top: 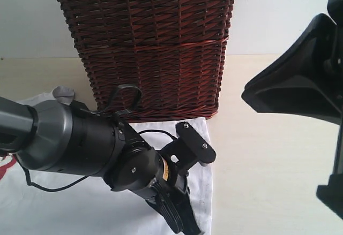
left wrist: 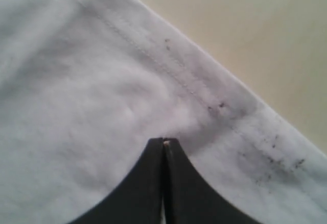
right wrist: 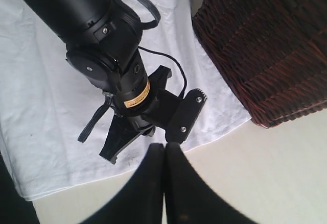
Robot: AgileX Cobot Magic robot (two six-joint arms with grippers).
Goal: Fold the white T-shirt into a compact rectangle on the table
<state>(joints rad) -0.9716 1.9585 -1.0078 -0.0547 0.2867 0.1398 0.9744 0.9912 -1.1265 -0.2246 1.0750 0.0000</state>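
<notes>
White T-shirt [left wrist: 76, 106] hem stitching [left wrist: 153, 61] shows only in the left wrist view.

No word, brand or number can be read in any view. The one label in sight is a narrow yellow-orange band sticker [right wrist: 136, 97] wrapped round the black cylindrical wrist of the left arm [right wrist: 102, 35]. It carries small dark print, perhaps a line or two, too blurred to make out. In the exterior view the same sticker shows only as a sliver. At that view's left edge a scrap of red print [top: 6, 163] lies on the white cotton T-shirt [top: 80, 208], cut off by the frame, with no letter whole.
</notes>
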